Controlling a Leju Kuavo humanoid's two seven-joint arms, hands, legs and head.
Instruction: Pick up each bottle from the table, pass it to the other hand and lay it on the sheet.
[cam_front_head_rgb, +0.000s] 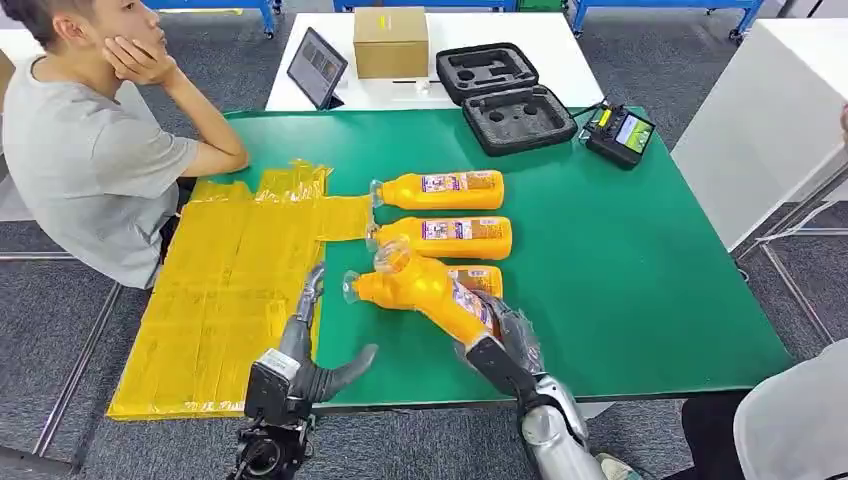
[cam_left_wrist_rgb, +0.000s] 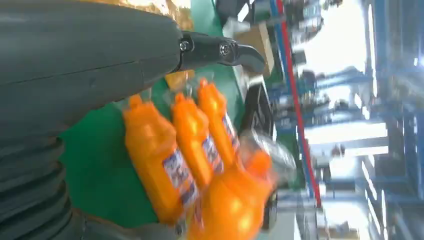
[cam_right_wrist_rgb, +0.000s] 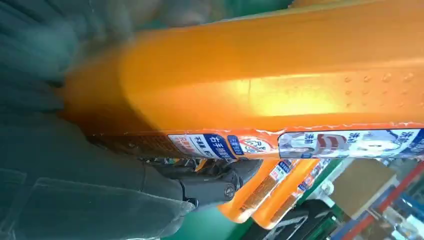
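Right hand grips bottle, neck aimed at left hand (fingers spread, empty), just beside.

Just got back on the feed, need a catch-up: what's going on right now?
The right hand holds one orange plastic bottle lifted at a tilt over the green table, neck pointing toward the open left hand. Three more orange bottles lie in a row behind it. The crinkled yellow sheet has no bottle on it. A seated person watches.
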